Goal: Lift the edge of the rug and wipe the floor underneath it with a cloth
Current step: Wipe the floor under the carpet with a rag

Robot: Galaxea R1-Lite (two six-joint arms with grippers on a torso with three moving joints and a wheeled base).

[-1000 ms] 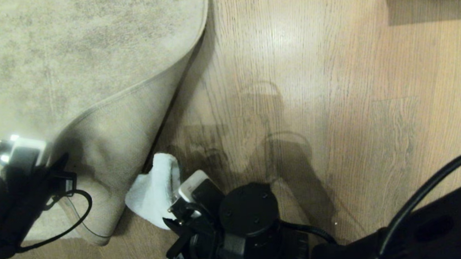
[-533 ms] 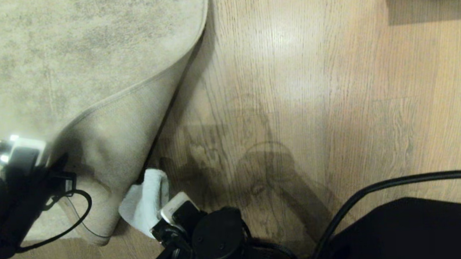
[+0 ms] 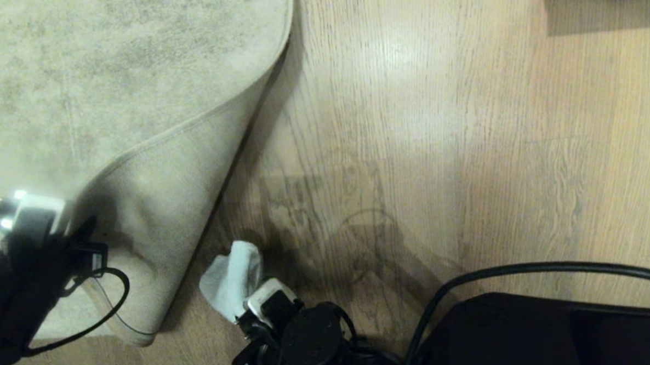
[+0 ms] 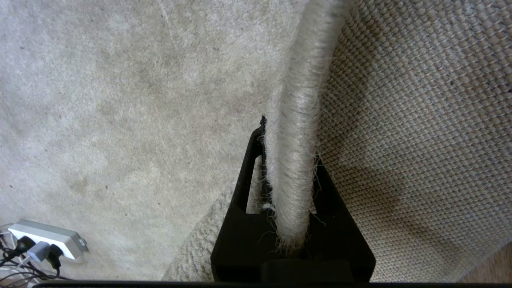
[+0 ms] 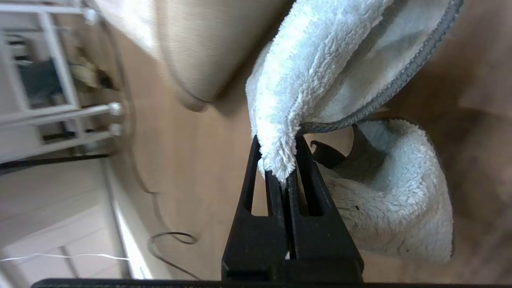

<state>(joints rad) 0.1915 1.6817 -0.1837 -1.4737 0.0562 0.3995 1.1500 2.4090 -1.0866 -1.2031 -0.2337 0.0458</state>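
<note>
Rug edge (image 4: 296,120) is clamped between the left gripper (image 4: 290,176) jaws and held folded back, woven underside exposed. Microfibre cloth (image 5: 316,72) is pinched in the closed right gripper (image 5: 282,160) jaws, bunched just ahead of the tips, over the wood floor (image 3: 410,118) beside the lifted flap. Lift is judged done; wiping looks underway, and lowering the rug remains. No brand or readable writing is seen.

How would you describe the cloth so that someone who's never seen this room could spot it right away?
Start at the big grey-beige rug, whose rug edge is folded up off the floor. Just right of that fold, the right pincer pinches the cloth: small, fluffy, pale blue, with dark stitched edging.
</note>
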